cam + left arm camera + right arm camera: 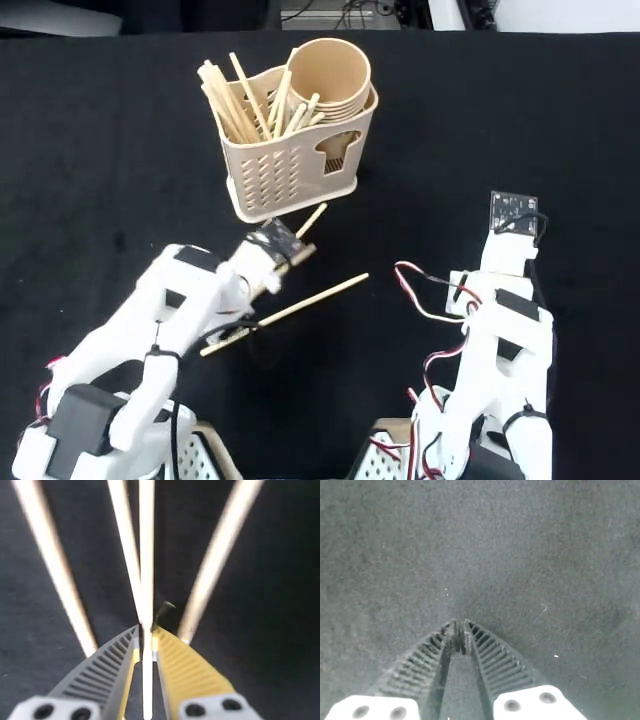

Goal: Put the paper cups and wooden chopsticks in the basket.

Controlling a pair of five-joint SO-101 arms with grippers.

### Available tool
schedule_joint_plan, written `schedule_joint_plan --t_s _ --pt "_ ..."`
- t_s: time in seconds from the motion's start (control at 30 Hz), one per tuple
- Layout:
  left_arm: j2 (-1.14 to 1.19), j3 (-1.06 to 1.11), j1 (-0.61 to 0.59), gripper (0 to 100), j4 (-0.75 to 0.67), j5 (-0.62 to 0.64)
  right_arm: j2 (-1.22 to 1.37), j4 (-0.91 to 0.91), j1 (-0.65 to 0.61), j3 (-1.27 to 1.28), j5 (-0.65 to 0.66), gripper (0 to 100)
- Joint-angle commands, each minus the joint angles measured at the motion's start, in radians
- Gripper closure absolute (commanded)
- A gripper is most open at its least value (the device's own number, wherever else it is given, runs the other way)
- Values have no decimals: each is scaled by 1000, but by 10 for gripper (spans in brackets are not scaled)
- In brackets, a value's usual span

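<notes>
The job looks close to finished. The paper cups (330,75) sit nested in a single stack in one compartment of the basket (290,165), and a bundle of chopsticks (235,100) leans in the compartment next to them. What is left, as I judge it, is only the chopsticks outside the basket. One loose chopstick (300,303) lies flat on the black cloth (120,150) in front of the basket, on the arms' side and well apart from its front wall, with one end running under the left arm. The left gripper (280,245) is just in front of the basket, near its base. Its jaws are clamped on a held chopstick (146,555) that runs straight between them and out past the tips. From above, the free end of that stick pokes out towards the basket's foot and stops just short of it, so it is near the basket but not yet in or over it. Past the jaws the left wrist view also shows other pale sticks (220,555) fanning out, and I cannot tell whether any of them is gripped too or just lies on the cloth. The right gripper (459,630) is pressed together on nothing, over bare cloth well off to the side of the basket.
</notes>
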Motion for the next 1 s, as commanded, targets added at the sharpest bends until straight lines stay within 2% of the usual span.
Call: schedule_joint_plan --t_s 0.0,0.1,0.23,0.33,0.43,0.5,0.63,0.73,0.83,0.97 --pt "2 -91 35 971 180 -57 5 -18 -8 -24 3 975" --pt "2 -143 -2 971 295 -84 5 -18 -8 -24 3 975" --pt "-60 -171 -119 971 365 -153 5 -18 -8 -24 3 975" --pt "-160 -142 -208 971 425 -269 5 -18 -8 -24 3 975" --pt "-284 -45 -275 971 463 -430 5 -18 -8 -24 3 975" --pt "-374 25 -323 971 470 -491 5 -18 -8 -24 3 975" --pt "-560 77 -475 970 420 -477 5 -18 -8 -24 3 975" --pt "-654 85 -533 970 338 -342 5 -18 -8 -24 3 975" --pt "-661 105 -515 970 249 -242 5 -18 -8 -24 3 975" --pt "-588 136 -430 968 161 -247 5 -18 -8 -24 3 975"
